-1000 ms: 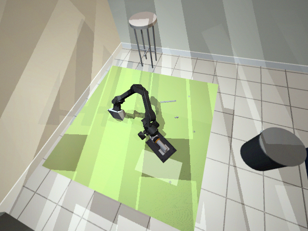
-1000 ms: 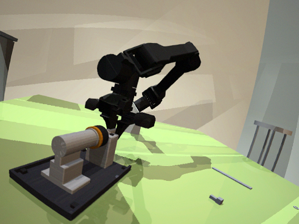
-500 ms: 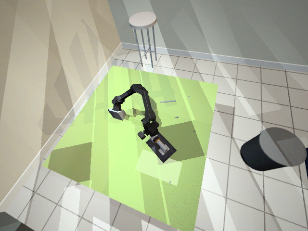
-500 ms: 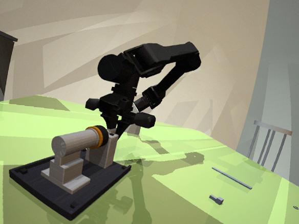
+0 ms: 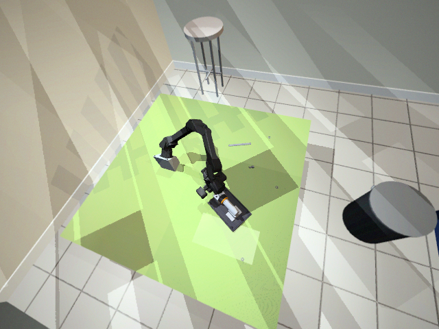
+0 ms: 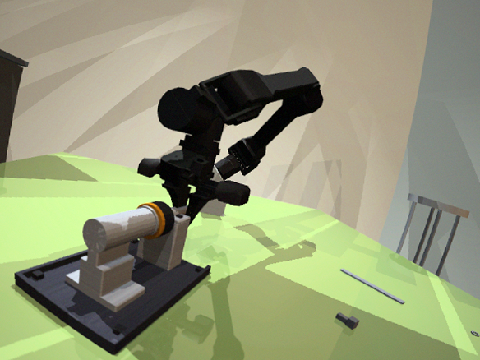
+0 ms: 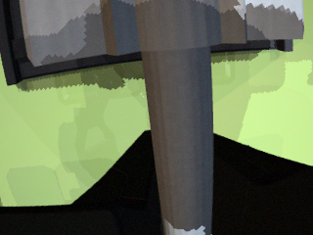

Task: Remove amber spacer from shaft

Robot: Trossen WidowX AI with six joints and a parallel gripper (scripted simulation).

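Observation:
The white housing cylinder lies level on a stepped stand on the dark base plate. The amber spacer sits around the shaft line at the cylinder's inner end, with a black ring beside it. A light support block stands beyond the ring. The grey shaft runs down the middle of the wrist view. My gripper is shut on the shaft, behind the support block. The exact finger contact is hidden.
A thin grey rod, a small dark bolt-like piece and a small ring lie on the green surface, away from the base plate. A stool and a dark bin stand beyond it.

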